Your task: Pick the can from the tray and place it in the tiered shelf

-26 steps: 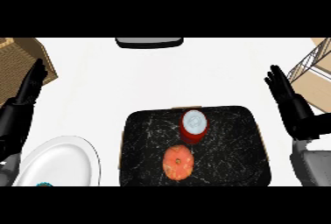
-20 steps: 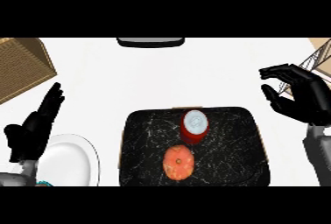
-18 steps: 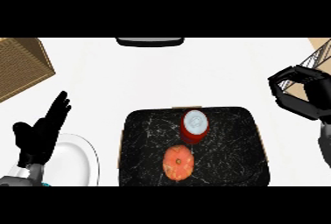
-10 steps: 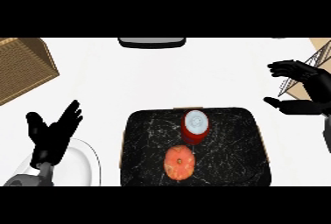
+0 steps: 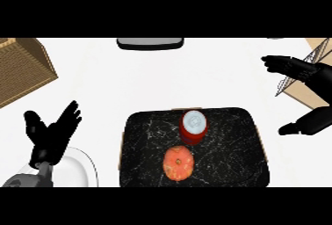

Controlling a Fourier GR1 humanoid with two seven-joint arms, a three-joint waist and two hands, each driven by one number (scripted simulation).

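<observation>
Nearest, we record the left hand [image 5: 48,132] raised beside the round white plate [image 5: 81,169], its fingers straight, spread and empty. On the black marbled tray [image 5: 142,145], beyond a round orange fruit [image 5: 178,162], the red cylindrical can [image 5: 194,127] with a white top stands upright and untouched near the far edge. Farther right, the right hand [image 5: 310,72] hangs before the wire-framed tan tiered shelf [image 5: 303,93], thumb and fingers wide apart, holding nothing.

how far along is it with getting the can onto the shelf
Done: nothing yet. The can stands upright on the tray, untouched. In hand: nothing. The right hand is open at the right edge by the tiered shelf, well apart from the can, and the left hand is open at lower left. Left to do: reach, grasp, lift, and place the can in the shelf.
</observation>
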